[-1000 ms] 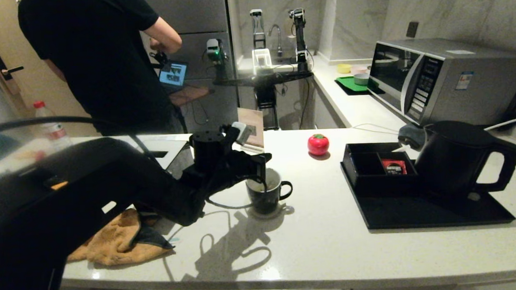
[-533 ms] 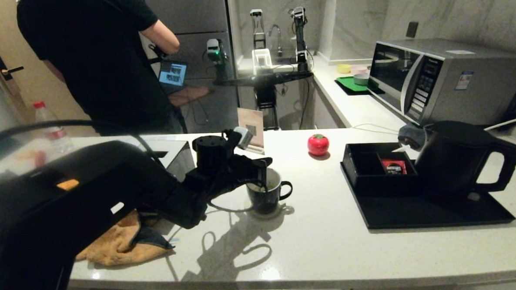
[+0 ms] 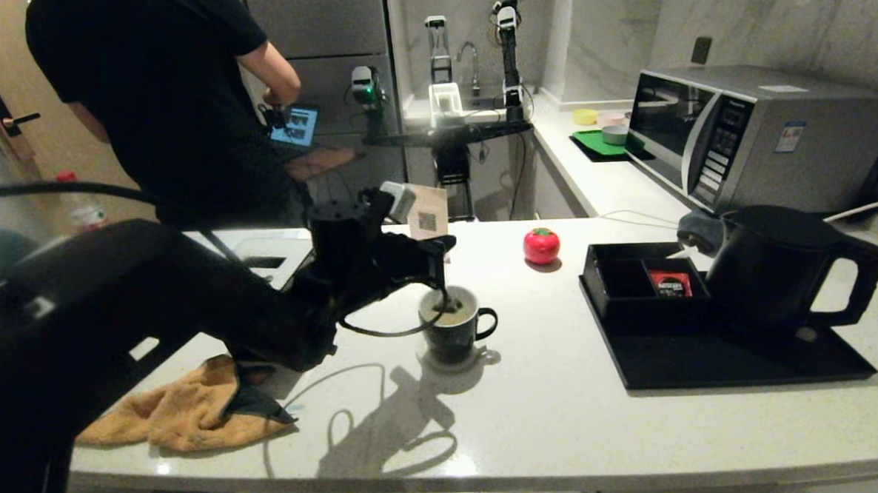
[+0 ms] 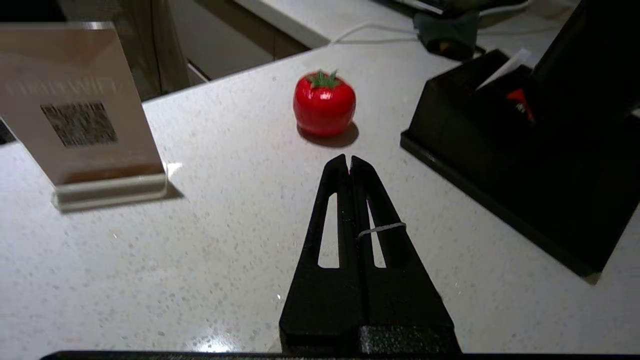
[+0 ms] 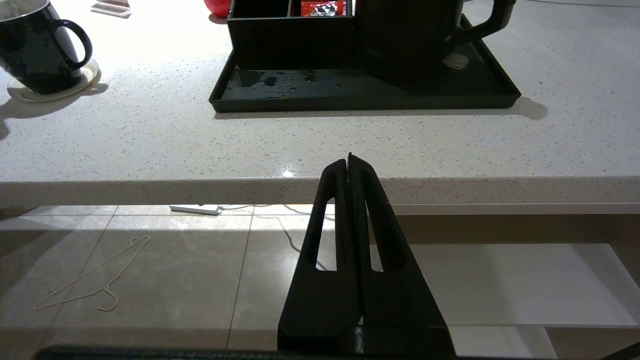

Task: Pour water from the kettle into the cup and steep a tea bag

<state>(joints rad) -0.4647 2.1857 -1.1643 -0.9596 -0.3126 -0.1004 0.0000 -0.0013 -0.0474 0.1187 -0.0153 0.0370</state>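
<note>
The black cup (image 3: 454, 336) stands on a pale coaster at the counter's middle, with yellowish water (image 3: 463, 316) inside; it also shows in the right wrist view as the cup (image 5: 35, 55). My left gripper (image 3: 445, 245) hovers just above its rim, shut on a thin white string (image 4: 380, 229). From it the small tea bag (image 3: 447, 303) hangs at the water's surface. The black kettle (image 3: 773, 269) sits on the black tray (image 3: 711, 364) at the right. My right gripper (image 5: 349, 160) is shut and empty, low in front of the counter edge.
A red tomato-shaped object (image 3: 541, 245) lies behind the cup. A red sachet (image 3: 669, 283) sits in the tray's box. An orange cloth (image 3: 187, 413) lies front left, a card stand (image 3: 426, 210) behind my left arm. A person (image 3: 166, 103) stands beyond the counter.
My left gripper has risen above the cup, drawing the tea bag up from deep inside to the water's surface. The person shifted slightly.
</note>
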